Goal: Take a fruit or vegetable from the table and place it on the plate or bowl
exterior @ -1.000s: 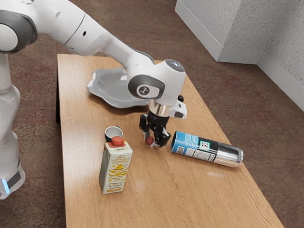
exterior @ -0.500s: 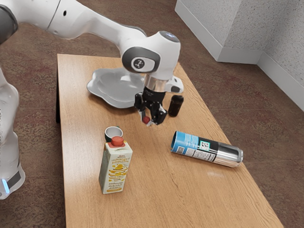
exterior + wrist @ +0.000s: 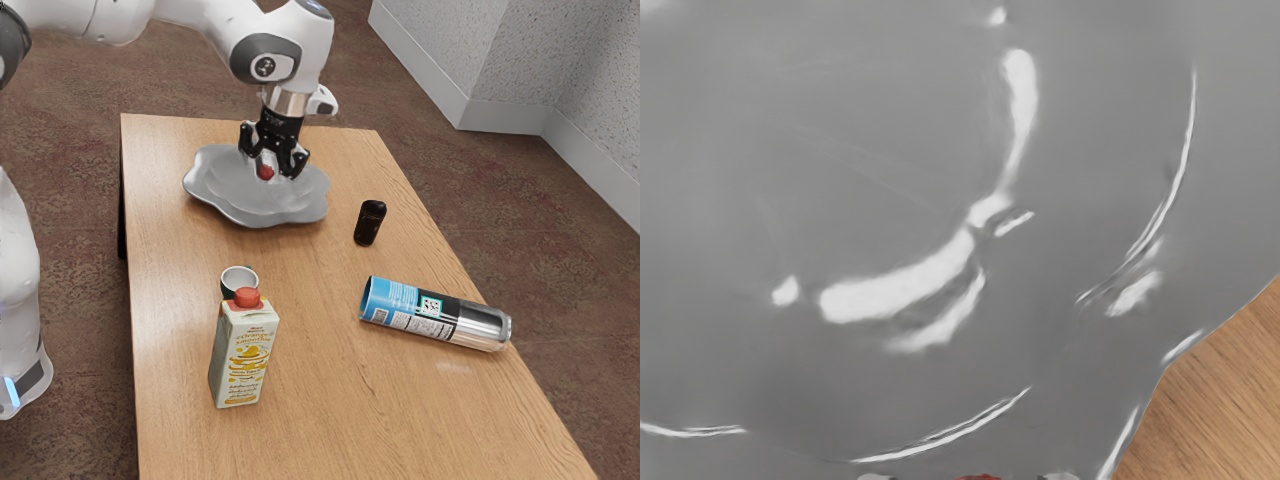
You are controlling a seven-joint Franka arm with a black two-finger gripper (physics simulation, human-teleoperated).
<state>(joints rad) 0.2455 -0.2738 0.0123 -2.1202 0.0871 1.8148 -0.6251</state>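
A small red fruit point(image 3: 265, 172) sits between the fingers of my black gripper point(image 3: 267, 171), which is shut on it. I hold it just above the grey wavy-rimmed plate point(image 3: 222, 190) at the far end of the wooden table. In the wrist view the glossy plate point(image 3: 840, 150) lies close beneath my hand, with a corner of the table point(image 3: 1230, 400) beside it and a sliver of the red fruit point(image 3: 980, 477) at the lower edge.
A small dark bottle point(image 3: 369, 222) stands to the exterior view's right of the plate. A blue-labelled can point(image 3: 433, 313) lies on its side nearer the front. An orange juice carton point(image 3: 243, 350) stands upright with a small cup point(image 3: 239, 280) behind it.
My arm has lifted the red fruit from the table near the can and carried it back toward the exterior view's upper left, over the plate. The dark bottle is now uncovered.
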